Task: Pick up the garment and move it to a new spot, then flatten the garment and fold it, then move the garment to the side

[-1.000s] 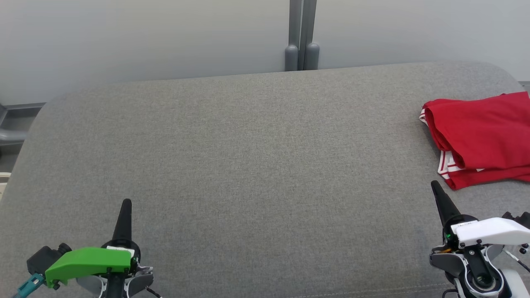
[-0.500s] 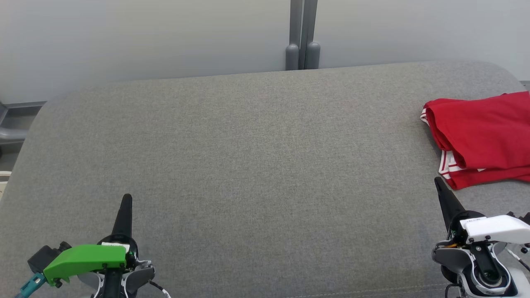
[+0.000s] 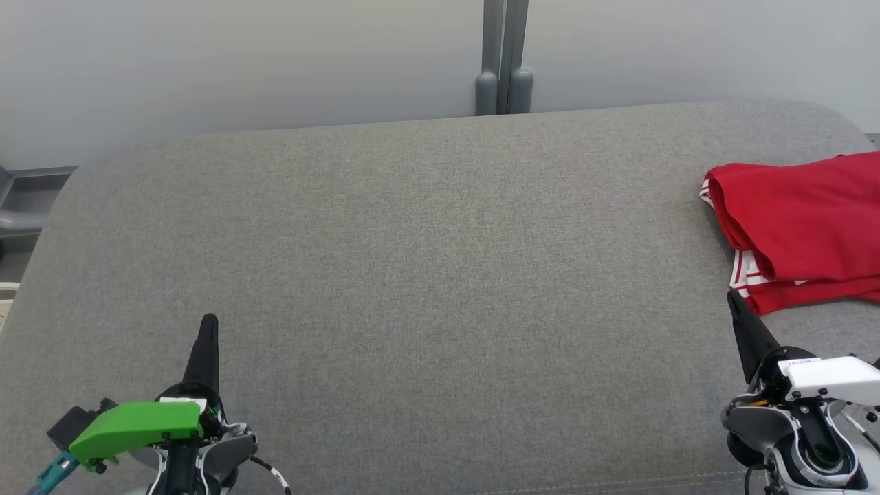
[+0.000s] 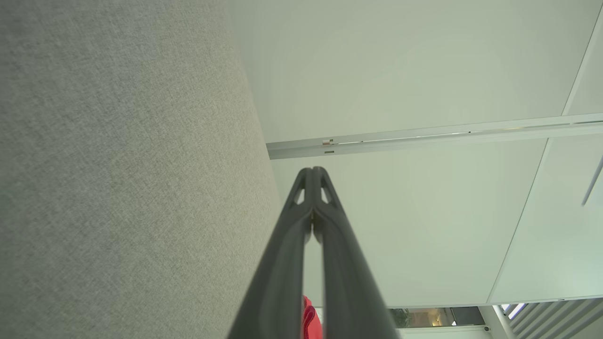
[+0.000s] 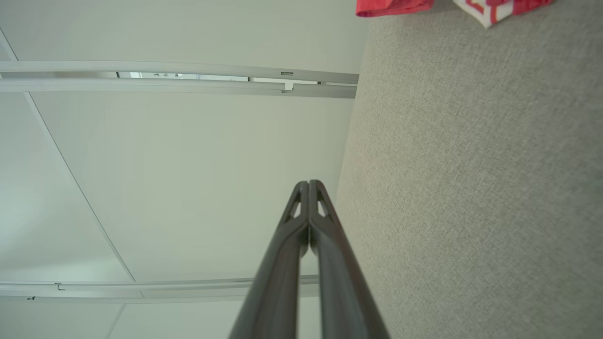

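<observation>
Keeping the left gripper pinched shut, empty, by the front-left corner of the bench, edging it forward. Nudging the right gripper, also closed, toward the folded red garment, white-striped trim showing, lying at the right edge.

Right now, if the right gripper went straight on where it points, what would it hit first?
Probably the wall behind the couch. The shut right gripper points over the couch, and the garment lies just to the right of that line, though depth is unclear.
</observation>
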Available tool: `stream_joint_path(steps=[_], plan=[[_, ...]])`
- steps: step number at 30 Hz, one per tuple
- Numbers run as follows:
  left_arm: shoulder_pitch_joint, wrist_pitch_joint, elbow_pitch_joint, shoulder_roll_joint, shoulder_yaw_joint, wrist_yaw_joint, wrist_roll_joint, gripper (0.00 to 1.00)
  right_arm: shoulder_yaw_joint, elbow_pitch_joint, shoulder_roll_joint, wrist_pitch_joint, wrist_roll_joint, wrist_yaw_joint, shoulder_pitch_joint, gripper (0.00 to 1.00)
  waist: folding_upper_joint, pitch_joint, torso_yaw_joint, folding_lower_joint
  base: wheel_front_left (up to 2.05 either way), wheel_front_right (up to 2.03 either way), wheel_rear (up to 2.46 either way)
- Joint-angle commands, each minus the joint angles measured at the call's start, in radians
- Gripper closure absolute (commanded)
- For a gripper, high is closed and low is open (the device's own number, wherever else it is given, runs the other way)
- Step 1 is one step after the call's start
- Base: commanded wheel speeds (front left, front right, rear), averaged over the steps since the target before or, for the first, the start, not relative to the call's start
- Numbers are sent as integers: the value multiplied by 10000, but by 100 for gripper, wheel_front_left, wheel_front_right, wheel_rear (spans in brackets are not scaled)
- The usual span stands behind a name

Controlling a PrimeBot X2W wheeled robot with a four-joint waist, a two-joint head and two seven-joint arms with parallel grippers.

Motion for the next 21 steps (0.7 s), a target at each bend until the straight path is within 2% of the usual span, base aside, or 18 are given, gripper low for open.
stream_joint_path(steps=[1,12,21], plan=[[-208,64,-8,-33,77,-61,-146,100,-43,22,-21,71,174,4,-152,100,0,2,2,0,0,0,0],[-300,197,82,-153,222,-213,-670,100,-208,122,-7,264,842,4,-210,100,0,23,20,0,0,0,0],[-272,203,80,-150,215,-205,-675,100,-234,119,19,277,787,4,-215,100,0,23,20,0,0,0,0]])
